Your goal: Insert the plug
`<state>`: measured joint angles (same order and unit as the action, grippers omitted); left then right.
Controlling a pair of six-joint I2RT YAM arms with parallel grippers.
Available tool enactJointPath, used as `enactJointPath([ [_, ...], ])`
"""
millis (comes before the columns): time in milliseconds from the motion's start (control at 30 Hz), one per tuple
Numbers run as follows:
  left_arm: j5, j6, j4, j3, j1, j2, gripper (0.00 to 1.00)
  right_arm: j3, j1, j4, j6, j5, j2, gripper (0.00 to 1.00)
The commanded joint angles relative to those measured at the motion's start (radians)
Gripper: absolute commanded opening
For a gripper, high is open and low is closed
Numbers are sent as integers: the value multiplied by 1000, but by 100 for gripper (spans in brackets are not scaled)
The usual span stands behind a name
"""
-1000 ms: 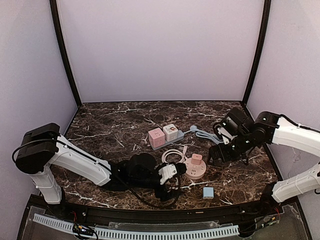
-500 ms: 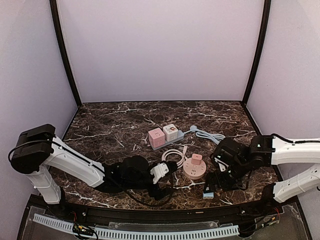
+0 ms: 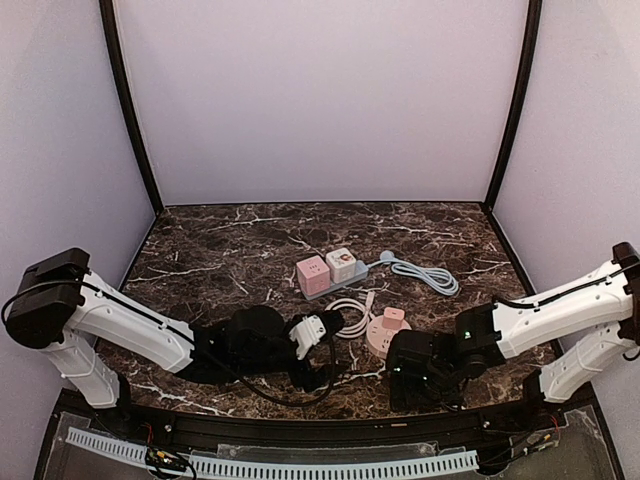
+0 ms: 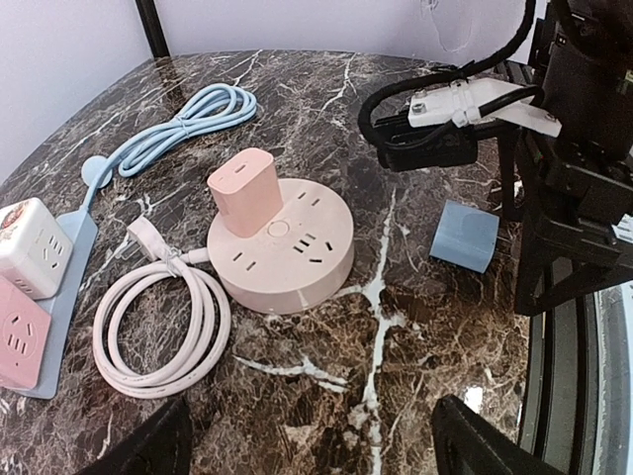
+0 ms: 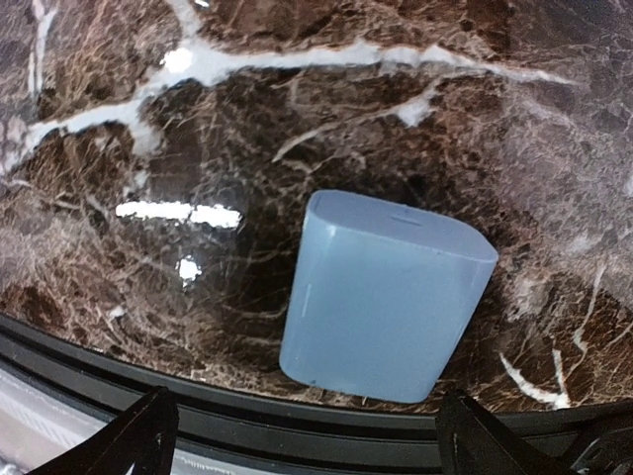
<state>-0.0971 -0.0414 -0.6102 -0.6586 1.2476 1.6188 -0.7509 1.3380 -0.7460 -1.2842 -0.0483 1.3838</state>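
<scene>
Plug point(image 5: 386, 297), pale blue, lay flat on the marble surface point(image 5: 297, 79) near its front edge; right fingers point(image 5: 143, 435) stood wide either side, clear of it. Left fingers point(image 4: 148, 450), wide and empty, faced the round pink socket point(image 4: 297, 257) bearing a pink adapter point(image 4: 245, 191). White cube point(image 4: 30, 242): printed mark too blurred to read.

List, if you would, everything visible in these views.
socket hub: 1, pink, table centre
charger: 1, pink, standing on the hub
white cable: 1, white, coiled beside hub
pink cube: 1, pink, behind hub
white cube: 1, white, beside pink cube
blue cable: 1, light blue, back right
blue plug: 1, light blue, near edge
table: 1, dark marble
left tool: 1, black, open, facing hub
right tool: 1, black, open, above blue plug
</scene>
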Motion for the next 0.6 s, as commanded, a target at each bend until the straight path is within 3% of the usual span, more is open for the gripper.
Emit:
enactJointPath([
  [0, -18, -4, 24, 20, 1, -40, 84, 12, 22, 37, -97, -117, 25, 88],
  [367, -16, -2, 14, 20, 1, -36, 84, 84, 65, 115, -188, -209, 86, 76],
  [567, -13, 0, 14, 21, 1, -37, 84, 91, 82, 97, -214, -243, 108, 63],
])
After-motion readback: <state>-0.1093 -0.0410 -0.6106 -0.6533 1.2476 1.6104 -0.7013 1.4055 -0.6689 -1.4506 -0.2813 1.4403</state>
